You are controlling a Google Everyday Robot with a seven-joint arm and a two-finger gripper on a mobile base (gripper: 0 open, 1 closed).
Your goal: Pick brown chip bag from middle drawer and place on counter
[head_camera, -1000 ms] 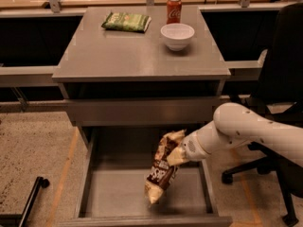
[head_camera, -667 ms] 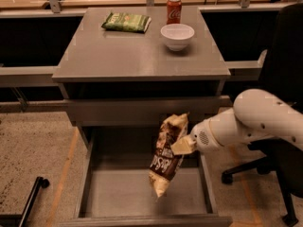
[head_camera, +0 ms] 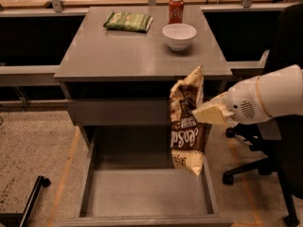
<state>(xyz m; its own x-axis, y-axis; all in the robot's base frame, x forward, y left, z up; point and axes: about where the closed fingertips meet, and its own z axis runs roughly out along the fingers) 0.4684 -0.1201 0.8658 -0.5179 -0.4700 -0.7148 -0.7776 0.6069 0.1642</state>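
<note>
The brown chip bag hangs upright in the air, held at its right side by my gripper, which is shut on it. The bag is above the right part of the open middle drawer and its top reaches the height of the counter's front edge. My white arm comes in from the right. The counter is the grey cabinet top behind the bag. The drawer floor is bare grey metal.
On the counter stand a white bowl, a red soda can and a flat green bag. A black office chair stands to the right of the cabinet. A black wheeled leg lies at lower left.
The gripper has lifted the chip bag up out of the drawer, from near the drawer floor to the counter's edge height. The arm has drawn back to the right.
</note>
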